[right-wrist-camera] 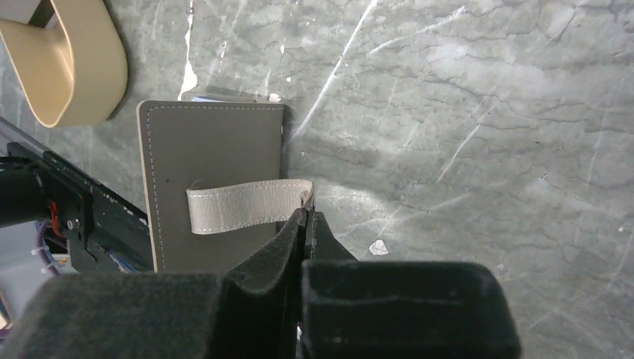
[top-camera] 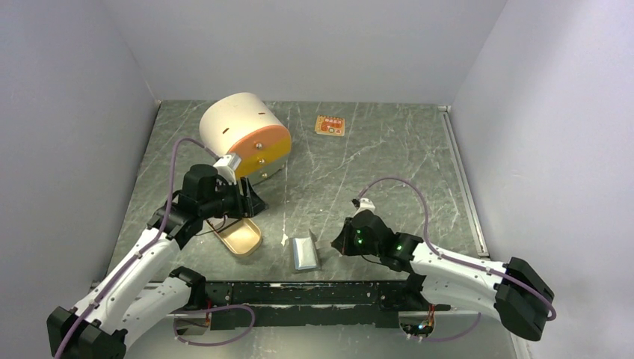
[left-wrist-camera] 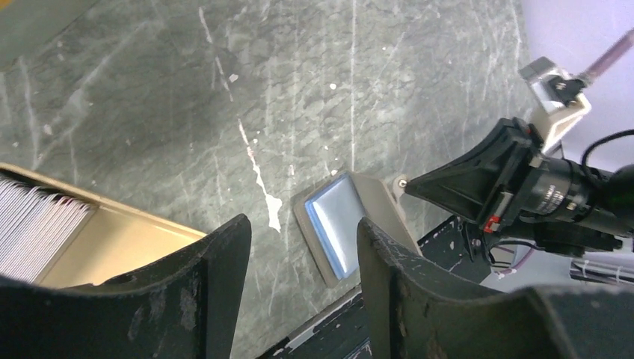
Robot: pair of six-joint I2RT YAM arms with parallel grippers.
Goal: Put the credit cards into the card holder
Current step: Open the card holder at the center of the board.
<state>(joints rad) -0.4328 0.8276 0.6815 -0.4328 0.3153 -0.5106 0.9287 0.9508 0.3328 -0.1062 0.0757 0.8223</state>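
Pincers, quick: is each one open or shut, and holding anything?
Left pincer: open, holding nothing.
Right pincer: shut, tips at the strap of the card holder; whether it grips the strap cannot be told.

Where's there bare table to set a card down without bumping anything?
Widest: the table's right half, between the orange card and the right arm. Also the middle, between that card and the card holder. Crowded: the left, where drum, left gripper, tin, holder and the right gripper pinching its strap cluster.

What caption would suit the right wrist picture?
Shut right gripper at the strap of the grey card holder, tan tin nearby.
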